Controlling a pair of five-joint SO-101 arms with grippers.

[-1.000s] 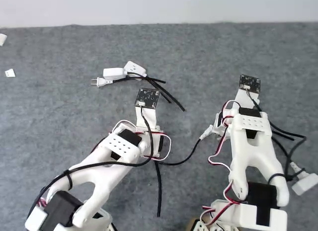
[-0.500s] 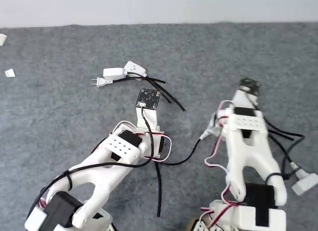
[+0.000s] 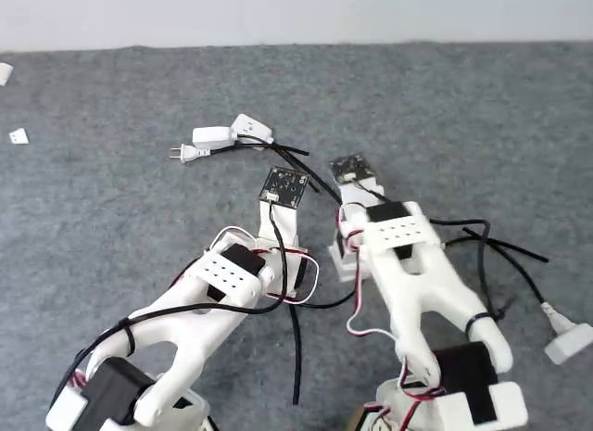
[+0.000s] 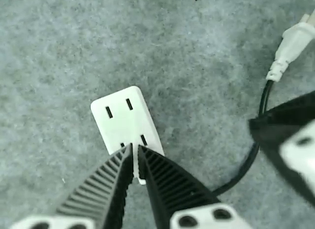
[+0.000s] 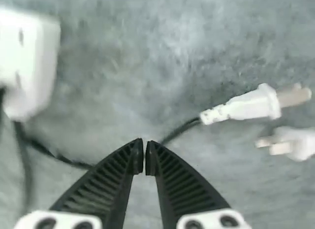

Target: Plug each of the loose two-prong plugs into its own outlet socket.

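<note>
Left gripper (image 4: 134,151): jaws closed together with nothing between them. The tips stand over the near end of the outlet block (image 4: 123,121); it cannot be told whether they touch it.
Right gripper (image 5: 143,151): jaws pressed shut and empty, poised above the grey mat (image 3: 111,227). A black cable (image 5: 177,129) runs past just behind the tips.
Outlet block: lies flat on the mat with its face up. The left wrist view shows two pairs of slots, and all of them are empty.
Long plug (image 5: 251,105): lies on its side on the mat, near the right gripper but apart from it. Its two prongs are bare and point away from its cable.
Second plug (image 5: 291,143): lies just beside the long plug, also loose, with its prongs exposed.
Grouping: in the high view the outlet block and both plugs lie close together near the middle of the mat, mostly hidden by the arms, with black cables trailing back from them.
White cord end (image 3: 567,340): lies at the mat's right edge, well apart from the rest. It cannot be told whether this is another plug.
Done: nothing, by the look of it. No plug sits in a slot and neither gripper holds one.
Left: every plug. Each one has to be picked up, turned so its prongs face a pair of slots, and pushed home.
Step in hand: probably the approach, with one gripper set to steady the block and the other nearing the plugs. Both would need to spread their jaws before any grasp.
</note>
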